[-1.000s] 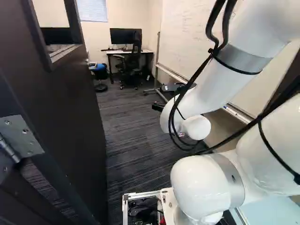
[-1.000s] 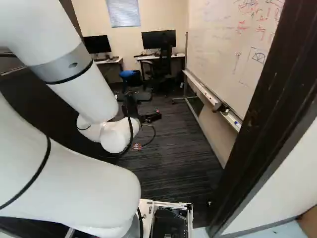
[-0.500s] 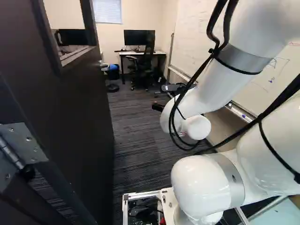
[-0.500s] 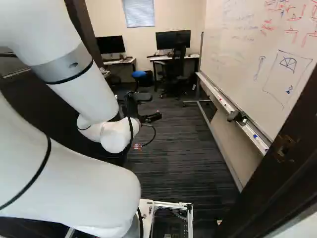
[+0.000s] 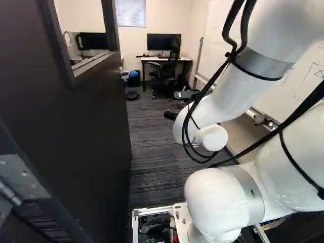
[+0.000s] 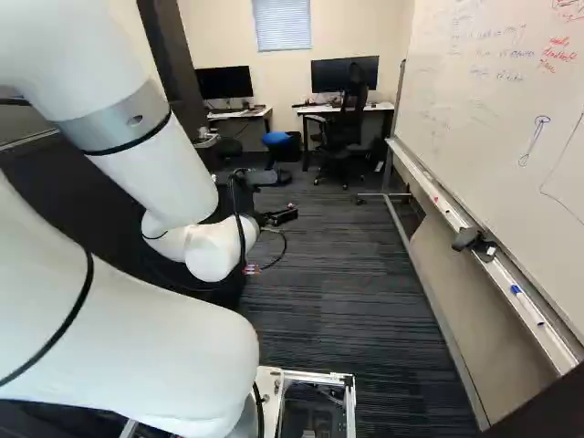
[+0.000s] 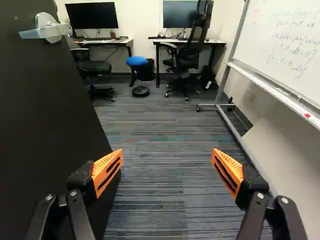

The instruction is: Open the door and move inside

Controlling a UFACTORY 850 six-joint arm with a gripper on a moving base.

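The door [image 5: 101, 136] stands open at the left of the left base view. Beside it is the hand [image 6: 277, 216], its fingers [image 7: 106, 167] spread apart, carpet [image 7: 160, 165] showing between. Opposite stands a whiteboard [image 6: 511, 100].

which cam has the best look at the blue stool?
Wrist view: the blue stool shows there from seat to round foot, and largest. Left base view has it small, seat close by the door lever. Right base view shows the blue seat; I can't make out the foot.
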